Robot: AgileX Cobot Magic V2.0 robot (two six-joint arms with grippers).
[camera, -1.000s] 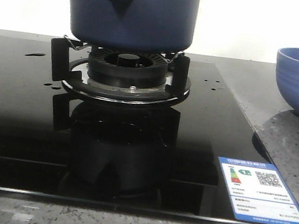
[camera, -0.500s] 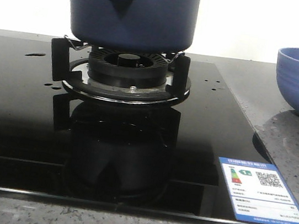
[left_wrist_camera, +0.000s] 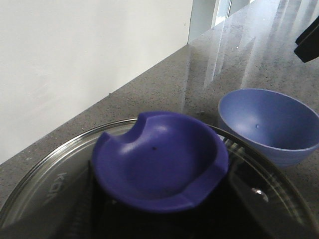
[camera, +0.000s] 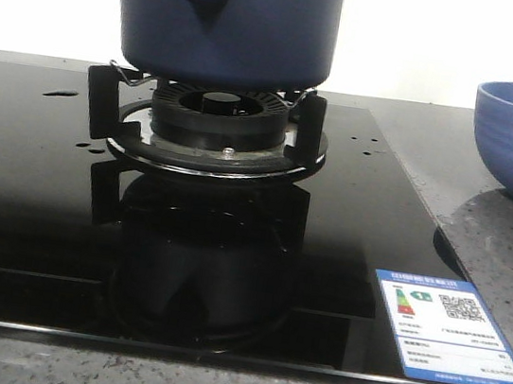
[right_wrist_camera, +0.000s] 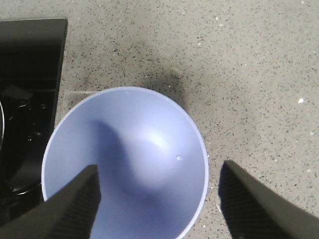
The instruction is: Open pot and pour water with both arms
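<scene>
Pot point(camera: 225, 18) sits on the burner point(camera: 217, 120), lid point(left_wrist_camera: 60, 184) still on with the left gripper just over its knob point(left_wrist_camera: 159, 159), jaw open, while the right gripper point(right_wrist_camera: 158, 199) hangs spread wide above the bowl point(right_wrist_camera: 124, 164) right of the pot, likely ready to steady it.

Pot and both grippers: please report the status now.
Right gripper open, above the bowl. Left gripper open, camera over the lid and its knob. Pot on the burner, lid on. Nothing in the way.
</scene>
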